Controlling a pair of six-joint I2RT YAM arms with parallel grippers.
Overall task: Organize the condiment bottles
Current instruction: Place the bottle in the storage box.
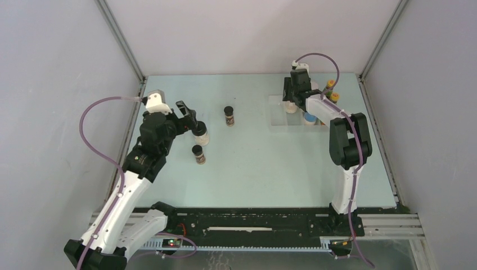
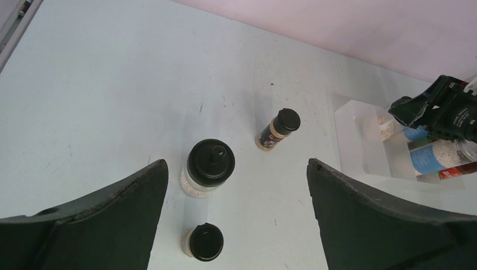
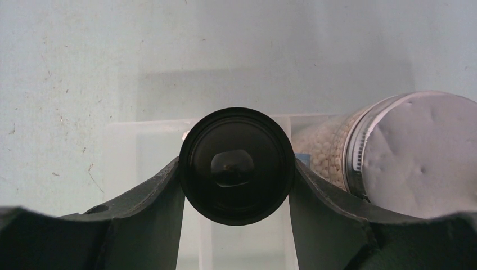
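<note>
My right gripper (image 3: pixel 236 164) is shut on a black-lidded pale jar (image 3: pixel 236 138), holding it by the lid over the clear tray (image 3: pixel 140 149) at the back right. A grey-lidded jar (image 3: pixel 419 149) stands just to its right. A red and a green sauce bottle with yellow caps (image 1: pixel 330 84) (image 1: pixel 334 97) and a blue-labelled jar (image 1: pixel 309 118) stand in the tray. My left gripper (image 2: pixel 237 163) is open above the table and holds nothing. A second black-lidded pale jar (image 2: pixel 209 166) stands beside its left finger. Two tiny dark jars (image 2: pixel 203 242) (image 2: pixel 278 128) stand nearby.
The clear tray (image 1: pixel 279 117) lies at the back right of the pale table. Grey walls and metal frame rails (image 1: pixel 121 42) enclose the table on three sides. The right arm (image 1: pixel 349 140) reaches back over the table's right side.
</note>
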